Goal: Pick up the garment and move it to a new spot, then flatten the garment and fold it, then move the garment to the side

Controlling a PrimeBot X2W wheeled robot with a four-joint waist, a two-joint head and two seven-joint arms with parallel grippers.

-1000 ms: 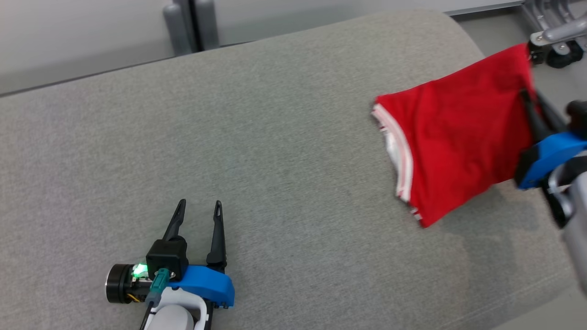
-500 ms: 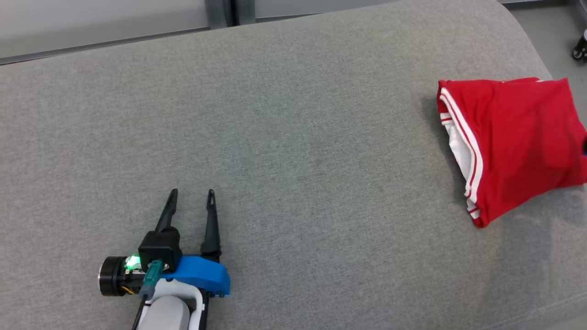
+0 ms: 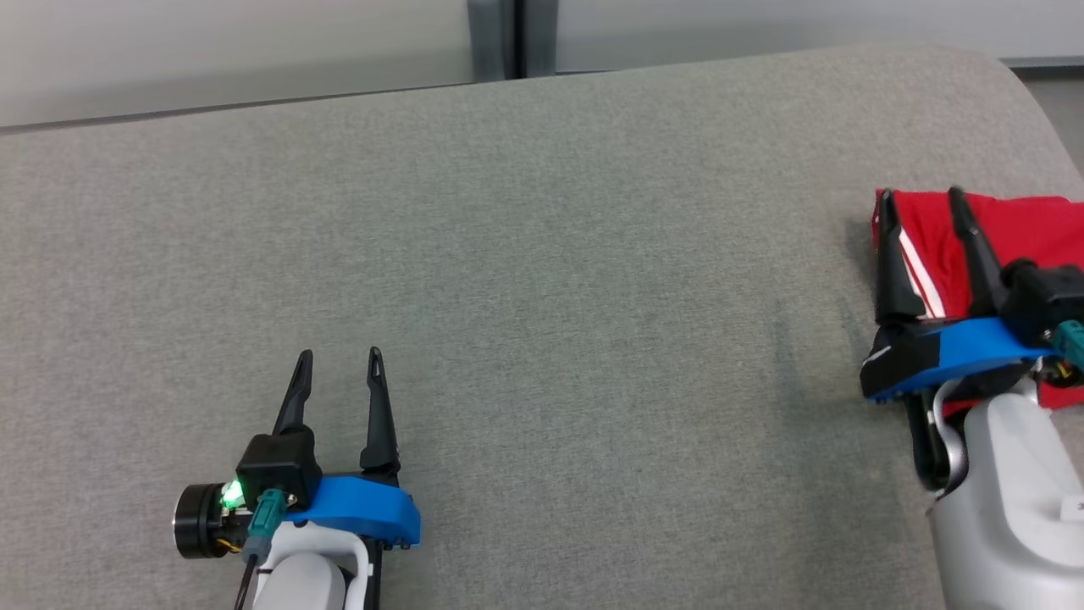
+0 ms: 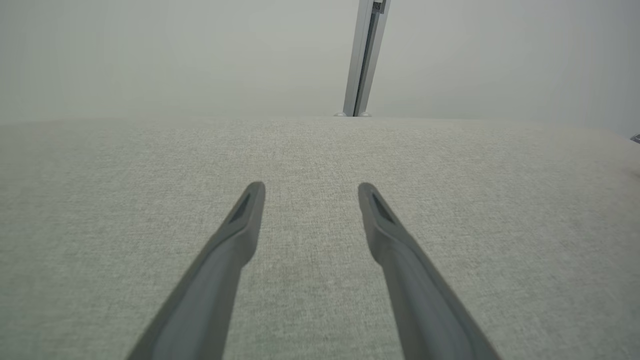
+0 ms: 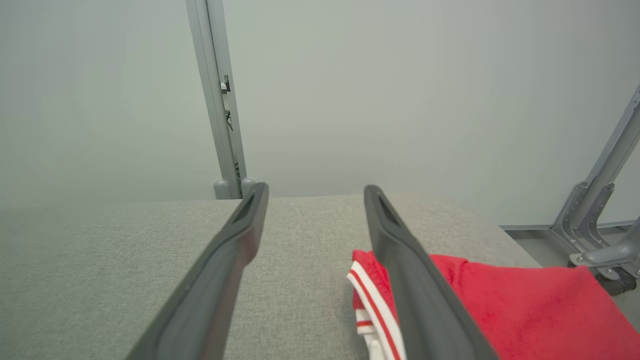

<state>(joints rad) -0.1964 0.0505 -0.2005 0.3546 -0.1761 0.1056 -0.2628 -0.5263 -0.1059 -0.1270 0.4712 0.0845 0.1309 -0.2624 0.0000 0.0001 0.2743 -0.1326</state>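
Note:
The folded red garment (image 3: 1029, 233) with white stripes lies at the far right of the grey cushioned surface (image 3: 542, 280), partly behind my right arm. My right gripper (image 3: 920, 197) hovers over the garment's left edge, open and holding nothing. In the right wrist view the garment (image 5: 525, 305) lies under and right of the right finger, and the gripper (image 5: 316, 191) stands open. My left gripper (image 3: 339, 357) rests open at the lower left, far from the garment. The left wrist view has that gripper (image 4: 310, 189) open above bare fabric.
The surface's rounded right edge (image 3: 1037, 110) drops off just beyond the garment. A grey wall with a vertical metal post (image 3: 498, 38) runs behind the surface. A metal frame leg (image 5: 607, 220) stands at the right, past the edge.
The right gripper has let go of the garment, which now lies on the surface. The camera has turned, shifting the scene right. My right arm has come back into view, open.

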